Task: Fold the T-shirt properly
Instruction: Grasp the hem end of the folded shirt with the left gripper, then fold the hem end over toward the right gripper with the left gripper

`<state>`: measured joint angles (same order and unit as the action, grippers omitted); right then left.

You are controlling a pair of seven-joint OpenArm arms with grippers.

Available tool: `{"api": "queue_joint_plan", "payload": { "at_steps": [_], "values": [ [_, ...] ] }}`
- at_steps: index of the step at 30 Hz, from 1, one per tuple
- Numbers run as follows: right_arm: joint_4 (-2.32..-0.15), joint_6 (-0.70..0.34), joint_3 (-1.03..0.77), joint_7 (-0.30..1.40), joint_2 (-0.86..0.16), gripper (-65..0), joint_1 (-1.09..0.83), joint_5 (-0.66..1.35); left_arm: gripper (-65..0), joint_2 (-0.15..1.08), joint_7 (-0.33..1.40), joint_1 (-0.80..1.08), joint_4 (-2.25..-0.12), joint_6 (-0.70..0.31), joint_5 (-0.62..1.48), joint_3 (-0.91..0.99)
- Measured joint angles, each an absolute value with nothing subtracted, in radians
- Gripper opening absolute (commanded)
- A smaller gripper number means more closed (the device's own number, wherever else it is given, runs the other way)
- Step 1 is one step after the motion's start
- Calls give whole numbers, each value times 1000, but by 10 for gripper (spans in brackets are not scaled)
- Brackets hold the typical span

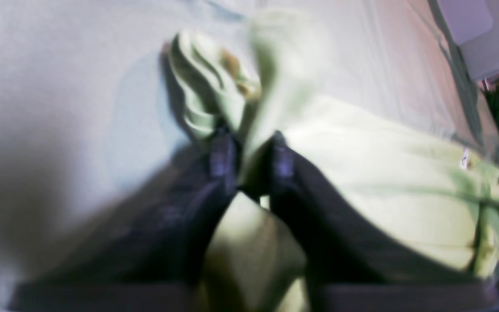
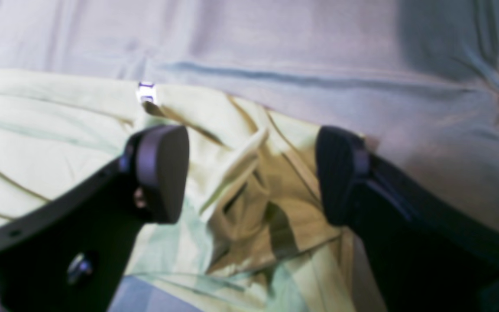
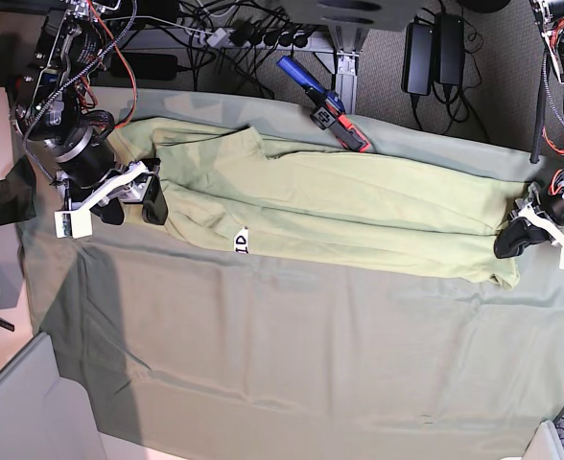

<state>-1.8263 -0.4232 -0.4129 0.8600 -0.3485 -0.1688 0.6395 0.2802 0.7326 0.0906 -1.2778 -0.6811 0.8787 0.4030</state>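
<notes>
The pale yellow-green T-shirt [image 3: 359,206] lies in a long folded band across the grey-green table cloth [image 3: 292,355], with its white label [image 3: 241,241] showing near the left. My left gripper [image 3: 514,240] is at the band's right end. In the left wrist view the left gripper [image 1: 251,167] is shut on a bunched fold of the T-shirt [image 1: 383,173]. My right gripper [image 3: 136,196] is at the band's left end. In the right wrist view the right gripper [image 2: 251,177] is open, with its jaws either side of rumpled T-shirt fabric [image 2: 37,143].
A blue and red tool [image 3: 325,105] lies at the table's back edge. A dark garment [image 3: 4,192] hangs off the left side. Cables and power bricks [image 3: 434,48] are behind the table. A grey panel [image 3: 23,412] stands at the front left corner.
</notes>
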Motion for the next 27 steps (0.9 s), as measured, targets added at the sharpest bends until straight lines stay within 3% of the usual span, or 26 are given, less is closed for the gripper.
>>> {"api": "queue_joint_plan", "payload": {
  "at_steps": [9,21,27],
  "values": [
    [-1826,-423,-413,861,-349,-205,-169,639,-650,288,831,92,-1305,-682,941,403],
    [-1826,-423,-413,861,-349,-205,-169,640,-650,307,894,114,-1589,-682,939,396],
    [-1826,-423,-413,861,-348,-205,-169,640,-650,283,896,115,-1684,-682,874,269]
  ]
}}
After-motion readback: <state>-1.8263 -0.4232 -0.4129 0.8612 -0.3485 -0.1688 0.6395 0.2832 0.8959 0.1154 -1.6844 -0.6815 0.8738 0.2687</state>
